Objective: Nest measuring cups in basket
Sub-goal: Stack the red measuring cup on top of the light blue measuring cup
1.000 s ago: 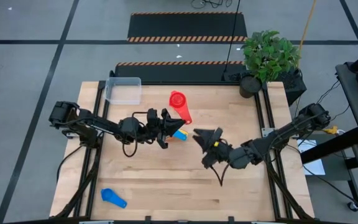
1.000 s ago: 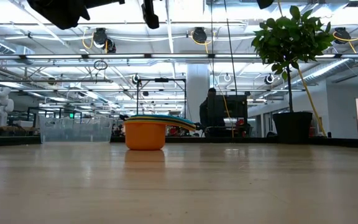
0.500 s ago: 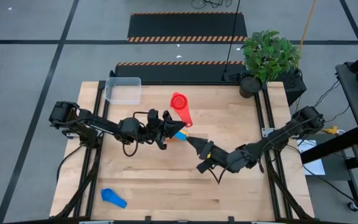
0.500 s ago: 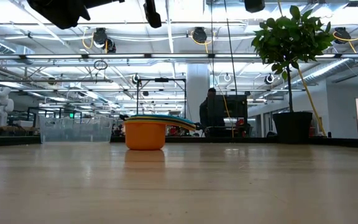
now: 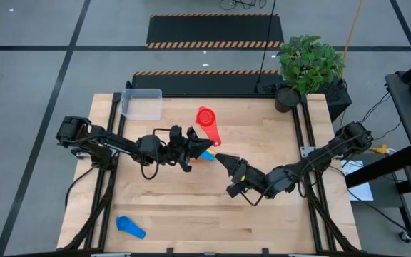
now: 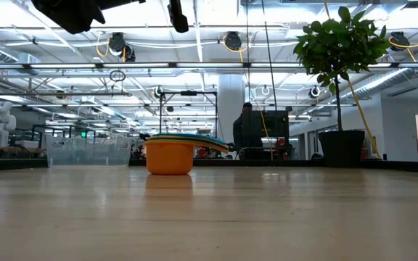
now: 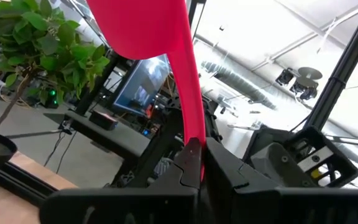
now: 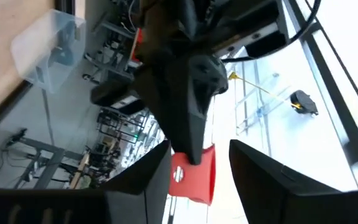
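Observation:
My left gripper [image 5: 203, 145] [image 7: 194, 167] is shut on the red measuring cup [image 5: 205, 118] [image 7: 146, 28], high above the table's middle. Below it a nested stack of cups [image 5: 207, 154] stands on its base; in the low view it shows an orange cup [image 6: 169, 157] with yellow and blue rims on top. My right gripper [image 5: 221, 159] [image 8: 197, 171] is open and points at the left gripper, its fingers on either side of the red cup's handle end [image 8: 193, 177] without touching. One light blue cup [image 5: 129, 227] lies near the table's near left corner. The clear basket [image 5: 141, 103] [image 6: 88, 151] sits at the far left. My left gripper pinches the red cup's handle [image 7: 192, 146] near its free end between its two fingers, which lie along the handle. The cup is lifted clear of the table, and its bowl [image 5: 204, 114] reaches out past the fingertips toward the table's far edge.
A potted plant [image 5: 307, 66] [image 6: 339, 80] stands at the far right corner. Bare wooden table [image 5: 191, 207] spreads across the near half, apart from the light blue cup.
My right gripper has moved toward the table's left, closing in on the left gripper and the red cup's handle end, and it has left the top of the low view. The left gripper and the red cup have kept still.

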Action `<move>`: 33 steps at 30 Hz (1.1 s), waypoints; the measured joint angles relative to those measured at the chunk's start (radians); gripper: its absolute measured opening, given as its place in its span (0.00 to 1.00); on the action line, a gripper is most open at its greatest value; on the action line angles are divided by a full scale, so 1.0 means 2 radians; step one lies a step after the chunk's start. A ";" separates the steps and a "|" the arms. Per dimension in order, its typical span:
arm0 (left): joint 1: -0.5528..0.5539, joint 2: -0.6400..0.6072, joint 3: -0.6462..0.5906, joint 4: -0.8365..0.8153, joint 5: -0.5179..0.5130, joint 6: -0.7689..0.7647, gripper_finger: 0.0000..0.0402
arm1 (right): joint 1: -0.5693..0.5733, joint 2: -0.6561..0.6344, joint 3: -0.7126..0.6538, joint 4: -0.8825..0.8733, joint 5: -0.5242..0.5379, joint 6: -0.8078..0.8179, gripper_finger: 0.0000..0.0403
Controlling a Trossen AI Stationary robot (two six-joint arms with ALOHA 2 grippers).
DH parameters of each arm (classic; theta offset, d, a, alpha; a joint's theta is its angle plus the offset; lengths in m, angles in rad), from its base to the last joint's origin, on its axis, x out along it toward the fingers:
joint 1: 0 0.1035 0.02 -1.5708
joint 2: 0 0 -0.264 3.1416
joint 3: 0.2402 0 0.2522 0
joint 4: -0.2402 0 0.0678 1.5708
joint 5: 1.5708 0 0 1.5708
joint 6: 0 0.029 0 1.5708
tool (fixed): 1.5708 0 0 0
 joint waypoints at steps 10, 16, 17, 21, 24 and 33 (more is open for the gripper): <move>0.000 0.000 0.000 -0.002 -0.001 -0.011 0.02 | -0.043 0.000 0.000 -0.037 -0.001 0.005 0.35; 0.006 -0.001 0.000 -0.021 -0.010 -0.012 0.02 | -0.060 0.000 0.000 -0.033 -0.002 0.003 0.35; 0.008 -0.001 0.000 -0.022 -0.010 -0.012 0.02 | -0.062 0.000 0.000 -0.033 -0.002 0.003 0.35; 0.012 -0.001 0.000 -0.024 -0.009 -0.013 0.02 | -0.064 0.000 0.000 -0.033 -0.003 0.001 0.35; 0.012 -0.001 0.000 -0.025 -0.009 -0.013 0.02 | -0.064 0.000 0.000 -0.029 -0.003 -0.006 0.35; 0.012 0.000 0.000 -0.029 -0.003 -0.009 0.02 | -0.050 0.000 0.000 -0.013 0.000 -0.008 0.35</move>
